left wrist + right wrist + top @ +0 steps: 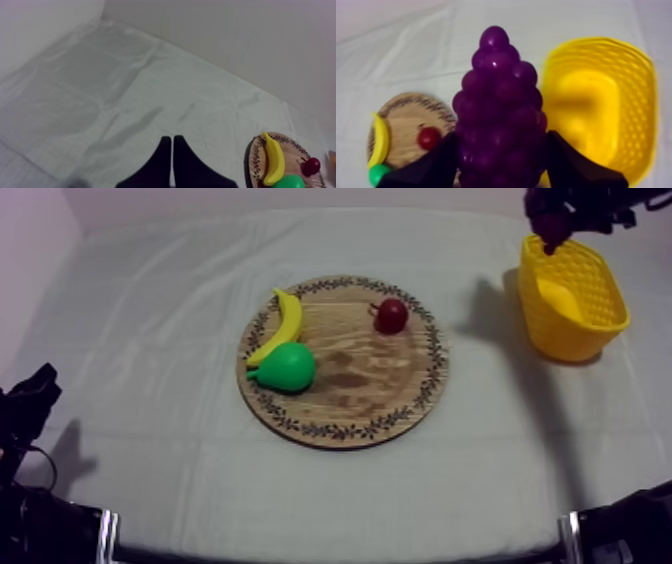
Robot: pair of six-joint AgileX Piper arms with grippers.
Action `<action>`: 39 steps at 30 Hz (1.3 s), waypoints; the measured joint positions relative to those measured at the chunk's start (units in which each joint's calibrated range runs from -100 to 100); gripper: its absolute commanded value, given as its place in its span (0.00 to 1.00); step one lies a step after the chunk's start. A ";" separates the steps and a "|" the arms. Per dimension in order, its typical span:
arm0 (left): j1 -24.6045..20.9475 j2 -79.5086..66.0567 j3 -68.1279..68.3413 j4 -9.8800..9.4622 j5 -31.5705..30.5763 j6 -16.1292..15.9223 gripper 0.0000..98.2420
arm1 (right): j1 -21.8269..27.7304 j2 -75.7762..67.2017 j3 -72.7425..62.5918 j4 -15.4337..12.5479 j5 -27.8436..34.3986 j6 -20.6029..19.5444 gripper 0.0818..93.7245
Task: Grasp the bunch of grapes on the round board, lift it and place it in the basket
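Grapes [498, 110], a deep purple bunch of round, glossy berries packed tightly together and narrowing to a single berry at the far tip, were clamped between the two black fingers of the right gripper [501, 146], one finger pressed against each side of the wider end. From above, the bunch hung in the air over the far rim of the yellow basket [633, 130], which stood on the grey-white cloth [150, 338] at the right side of the table; the grapes were not inside it. In the right wrist view the bunch showed just beside the basket's open mouth, with its tip pointing away from the fingers. The round wooden board [345, 393] with its patterned rim lay in the middle of the table, well apart from the basket. On the board were a banana [283, 326] and a green pear [288, 368] touching each other at its left side, and a small red fruit [391, 315] apart from them toward its far right. The left gripper [172, 142] sat low at the left side of the table over bare cloth, its fingers lying together as a narrow wedge with nothing between them.
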 measured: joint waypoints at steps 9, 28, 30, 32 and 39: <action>0.00 0.00 0.00 0.00 0.00 0.00 0.00 | 6.47 6.60 -0.41 0.94 -4.88 0.29 0.48; 0.00 0.00 0.00 0.00 0.00 0.00 0.00 | 7.81 8.66 -3.23 -1.83 -0.71 5.45 0.69; 0.00 0.00 0.00 0.00 0.00 0.00 0.00 | 7.64 6.82 -2.96 -1.83 -0.02 5.45 0.66; 0.00 0.00 0.00 0.00 0.00 0.00 0.00 | 7.54 4.93 -2.52 -1.68 0.65 5.17 0.64; 0.00 0.00 0.00 0.00 0.00 0.00 0.00 | 7.25 -4.97 0.96 -0.03 3.18 3.26 0.50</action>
